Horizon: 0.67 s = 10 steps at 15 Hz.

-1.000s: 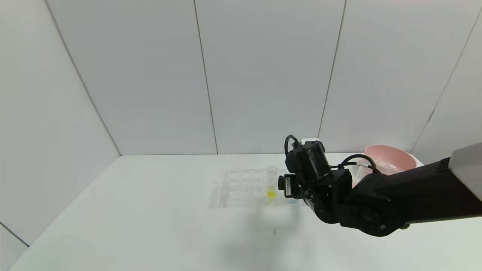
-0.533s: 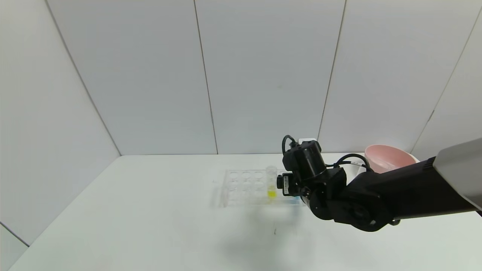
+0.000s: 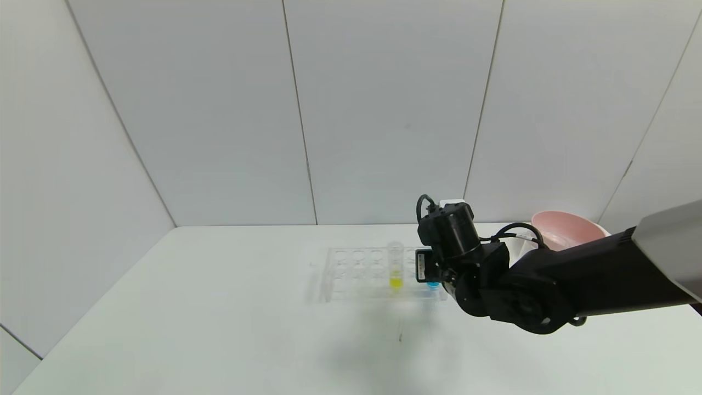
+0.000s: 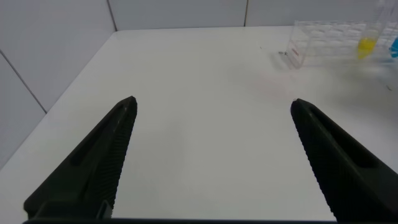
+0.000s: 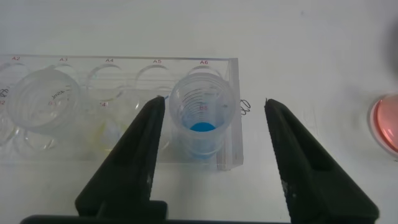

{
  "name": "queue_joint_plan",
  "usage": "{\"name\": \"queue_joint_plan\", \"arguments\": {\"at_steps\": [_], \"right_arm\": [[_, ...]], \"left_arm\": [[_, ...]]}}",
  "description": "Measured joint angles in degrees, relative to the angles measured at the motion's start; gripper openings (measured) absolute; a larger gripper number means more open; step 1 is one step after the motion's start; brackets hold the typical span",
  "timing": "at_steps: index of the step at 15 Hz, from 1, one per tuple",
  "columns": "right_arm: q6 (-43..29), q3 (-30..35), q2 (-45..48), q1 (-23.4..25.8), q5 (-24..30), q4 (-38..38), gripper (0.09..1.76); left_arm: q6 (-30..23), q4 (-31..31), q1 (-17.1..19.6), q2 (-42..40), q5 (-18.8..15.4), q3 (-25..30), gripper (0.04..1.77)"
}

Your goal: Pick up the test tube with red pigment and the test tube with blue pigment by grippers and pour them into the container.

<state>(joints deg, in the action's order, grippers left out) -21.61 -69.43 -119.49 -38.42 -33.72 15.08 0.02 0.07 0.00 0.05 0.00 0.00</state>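
Note:
The test tube with blue pigment point(image 5: 203, 115) stands upright in the end hole of a clear tube rack point(image 5: 118, 81). Its blue liquid also shows in the head view point(image 3: 432, 285). My right gripper point(image 5: 214, 102) is open and straddles this tube. One finger is close beside it and the other is well apart. In the head view the right gripper point(image 3: 429, 272) hangs over the rack's right end. My left gripper point(image 4: 212, 102) is open and empty over bare table, far from the rack point(image 4: 323, 43). The red-pigment tube is not visible. The container is hidden behind my right arm.
A yellow-liquid tube point(image 3: 395, 269) stands in the rack point(image 3: 356, 274) beside the blue one. A pink bowl point(image 3: 565, 226) sits at the back right behind my right arm. A round pinkish-red thing point(image 5: 388, 121) shows at the edge of the right wrist view.
My right gripper shifted slightly left, then right and a little up over the rack's end. The blue liquid now shows beside the wrist.

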Motion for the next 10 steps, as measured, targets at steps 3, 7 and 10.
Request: {"name": "queue_joint_plan", "arguments": {"at_steps": [3, 7, 10], "right_arm": [[0.1, 0.1, 0.1, -0.4, 0.0, 0.0, 0.82], [0.2, 0.1, 0.0, -0.6, 0.0, 0.0, 0.48], [0.2, 0.1, 0.0, -0.7, 0.0, 0.0, 0.48]], "left_arm": [[0.0, 0.0, 0.0, 0.0, 0.0, 0.0, 1.76], [0.0, 0.0, 0.0, 0.0, 0.0, 0.0, 1.76], [0.0, 0.0, 0.0, 0.0, 0.0, 0.0, 1.76]]}}
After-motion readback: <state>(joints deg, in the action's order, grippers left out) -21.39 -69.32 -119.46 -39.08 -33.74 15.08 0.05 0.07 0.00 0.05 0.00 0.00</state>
